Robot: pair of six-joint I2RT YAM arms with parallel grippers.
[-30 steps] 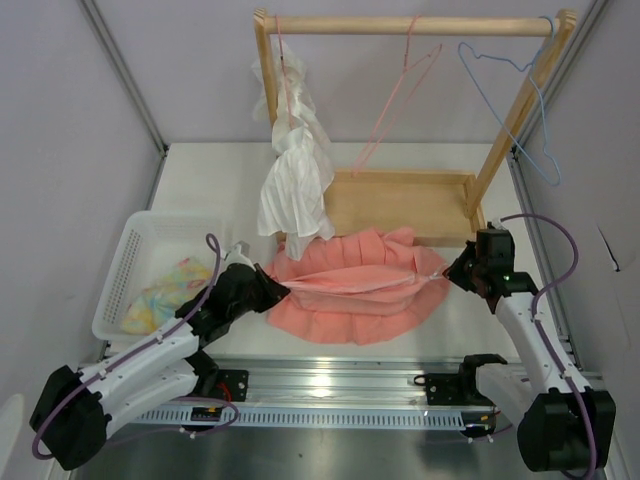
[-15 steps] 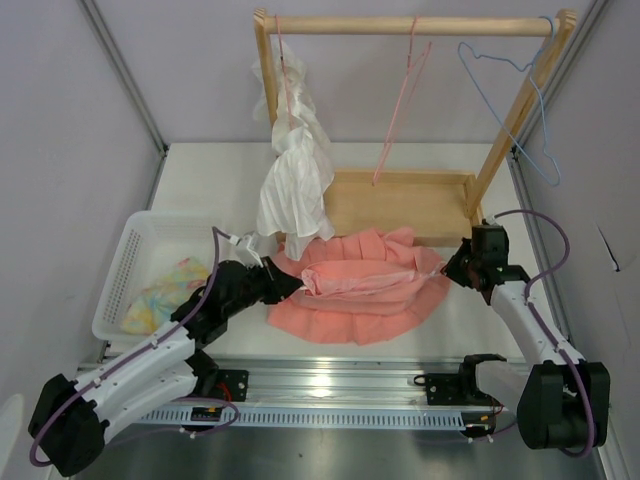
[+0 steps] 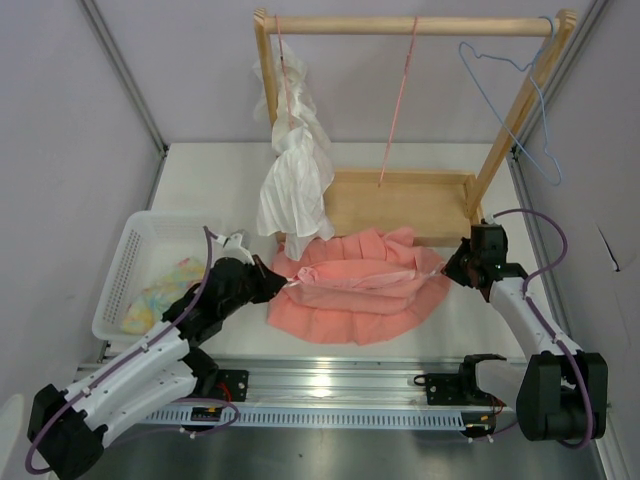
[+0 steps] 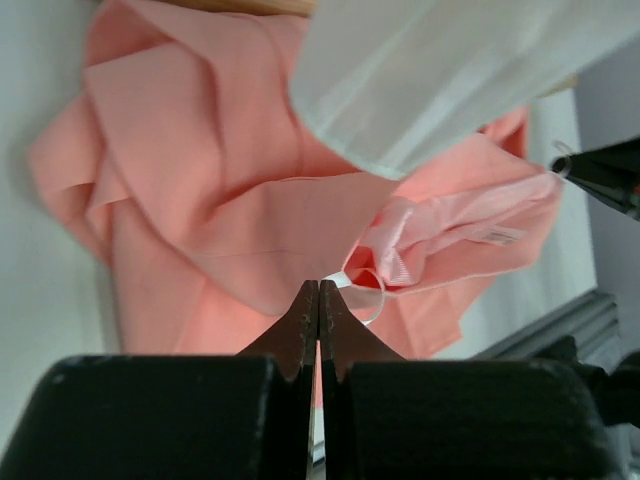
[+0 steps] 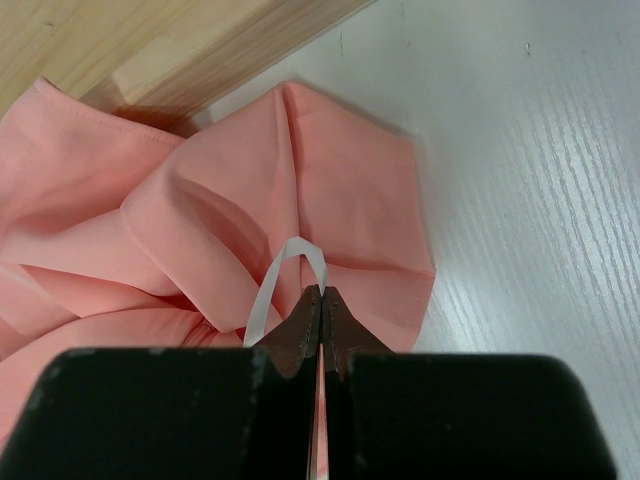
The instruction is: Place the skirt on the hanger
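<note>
Pink skirt [image 3: 360, 300] lies on the table [image 3: 200, 180] below the hanger [image 3: 398, 100] on the rail [image 3: 340, 25]. Right claw [image 5: 320, 300] pinches its white loop [image 5: 297, 243]. Left claw [image 4: 319, 295] is closed at the opposite end, grip unclear.

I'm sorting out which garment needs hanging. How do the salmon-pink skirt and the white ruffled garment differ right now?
The skirt lies spread on the table, while the white garment hangs from the wooden rail. The skirt is salmon-pink and the white garment is plain white. The skirt is spread wide over a larger area, and the white garment droops in a narrow bunch. Both are soft, gathered fabric.
</note>
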